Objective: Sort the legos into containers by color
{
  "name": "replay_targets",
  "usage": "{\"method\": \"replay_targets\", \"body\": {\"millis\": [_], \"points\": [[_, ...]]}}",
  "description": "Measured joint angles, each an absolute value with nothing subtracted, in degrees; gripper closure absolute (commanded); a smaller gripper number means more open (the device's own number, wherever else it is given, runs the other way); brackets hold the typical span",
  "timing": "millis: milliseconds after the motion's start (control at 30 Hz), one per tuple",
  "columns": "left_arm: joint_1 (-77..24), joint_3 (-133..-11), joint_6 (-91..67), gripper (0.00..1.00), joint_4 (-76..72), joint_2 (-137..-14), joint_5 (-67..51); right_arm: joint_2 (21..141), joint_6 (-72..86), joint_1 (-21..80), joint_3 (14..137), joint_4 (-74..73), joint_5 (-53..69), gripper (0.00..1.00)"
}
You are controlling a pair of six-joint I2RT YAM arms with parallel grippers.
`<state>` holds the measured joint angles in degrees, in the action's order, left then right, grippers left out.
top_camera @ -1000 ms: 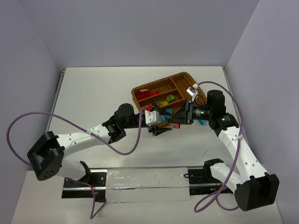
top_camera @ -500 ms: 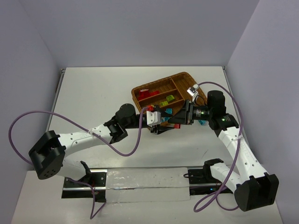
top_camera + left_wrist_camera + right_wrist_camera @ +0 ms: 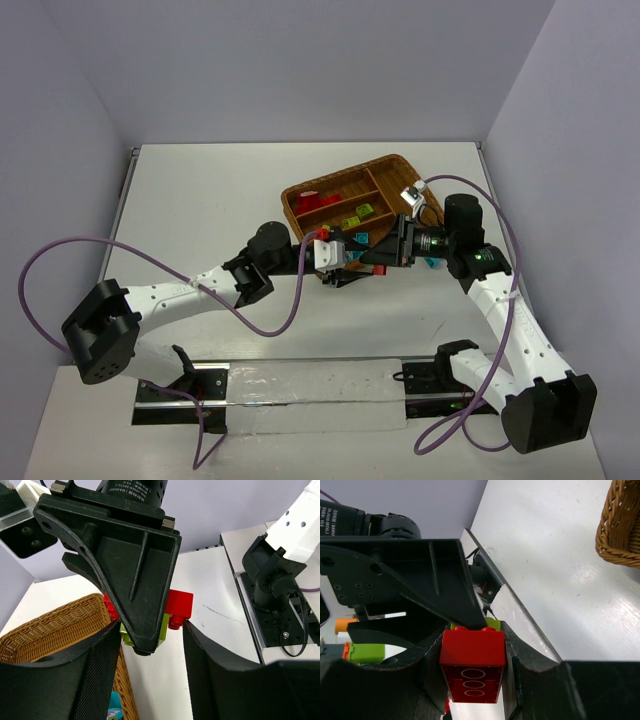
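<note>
My two grippers meet just in front of the wicker tray [image 3: 340, 177]. My right gripper [image 3: 472, 635] is shut on a red brick [image 3: 472, 662], which also shows in the top view [image 3: 378, 270]. A yellow-green brick [image 3: 494, 624] is stuck to the red brick's studded end. My left gripper [image 3: 152, 625] has its jaws a brick's width apart and is opening at that yellow-green brick [image 3: 163, 630]; the red brick [image 3: 180, 605] sits beside it. The tray slots hold red bricks [image 3: 320, 203], yellow-green bricks [image 3: 358, 215] and cyan bricks [image 3: 360, 238].
A cyan brick [image 3: 432, 262] lies on the table by the right wrist. The tray's near wall [image 3: 55, 625] is close under the left gripper, and its corner [image 3: 620, 535] shows in the right wrist view. Purple cables [image 3: 60, 255] loop beside both arms.
</note>
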<state>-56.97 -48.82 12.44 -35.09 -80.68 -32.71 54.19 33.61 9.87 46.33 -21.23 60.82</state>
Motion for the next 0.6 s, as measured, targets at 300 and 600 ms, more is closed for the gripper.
{"method": "replay_targets", "body": {"millis": [300,600], "points": [[-57.0,-48.9,18.1,0.42,-30.3,-80.5,-31.7,54.1,33.6,9.9,46.3,-20.9,61.8,1.00],[-57.0,-48.9,20.8,0.44,-28.5,-80.2,-30.4,54.1,33.6,9.9,46.3,-20.6,62.0,1.00]]}}
